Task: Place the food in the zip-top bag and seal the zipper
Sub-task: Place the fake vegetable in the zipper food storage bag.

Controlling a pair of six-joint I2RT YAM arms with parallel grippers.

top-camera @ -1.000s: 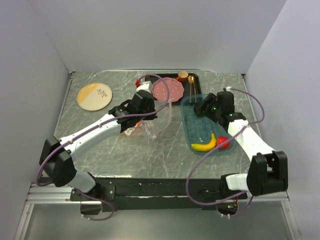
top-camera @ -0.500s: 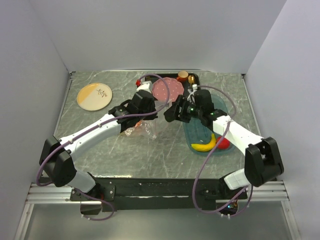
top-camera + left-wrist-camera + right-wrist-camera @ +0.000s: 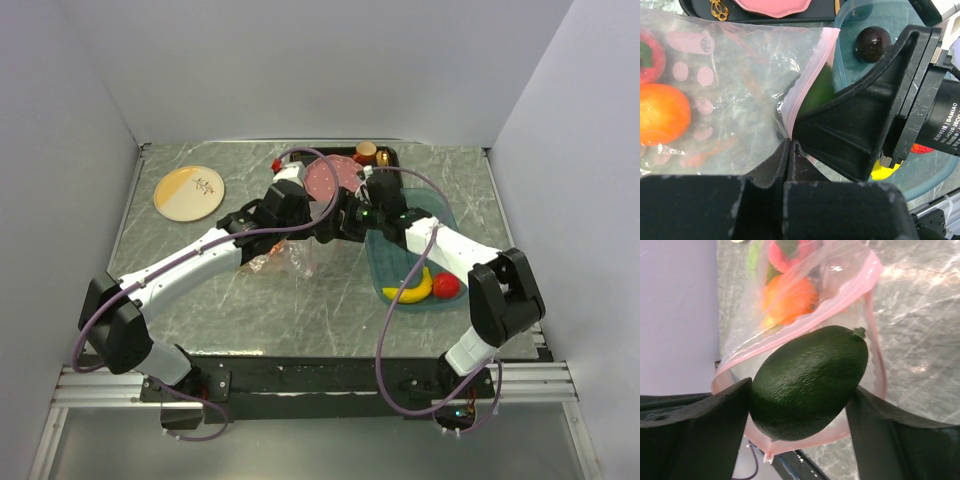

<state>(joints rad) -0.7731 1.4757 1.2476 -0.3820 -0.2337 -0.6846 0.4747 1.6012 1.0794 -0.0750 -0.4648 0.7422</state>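
Observation:
The zip-top bag (image 3: pixel 285 255) lies mid-table with its mouth held open toward the right. My left gripper (image 3: pixel 303 238) is shut on the bag's mouth edge, pinching the pink zipper (image 3: pixel 812 75) between its tips (image 3: pixel 790 142). My right gripper (image 3: pixel 335 226) is wide open around a dark green lime (image 3: pixel 810 382), held right at the open mouth (image 3: pixel 790 332); the lime also shows in the left wrist view (image 3: pixel 817 92). An orange (image 3: pixel 662 112) and a red strawberry (image 3: pixel 650 55) are inside the bag. A banana (image 3: pixel 410 290), a red fruit (image 3: pixel 447 286) and a dark ball (image 3: pixel 872 44) lie in the blue tray.
The translucent blue oval tray (image 3: pixel 372 262) sits right of the bag, under my right arm. A black tray (image 3: pixel 392 156) at the back holds the pink plate (image 3: pixel 322 178) and gold cutlery (image 3: pixel 717 7). A yellow and white plate (image 3: pixel 189 192) lies at the far left.
My right arm has swung left from over the blue tray to the bag's mouth, carrying the lime. My left arm has stayed, still holding the bag's edge.

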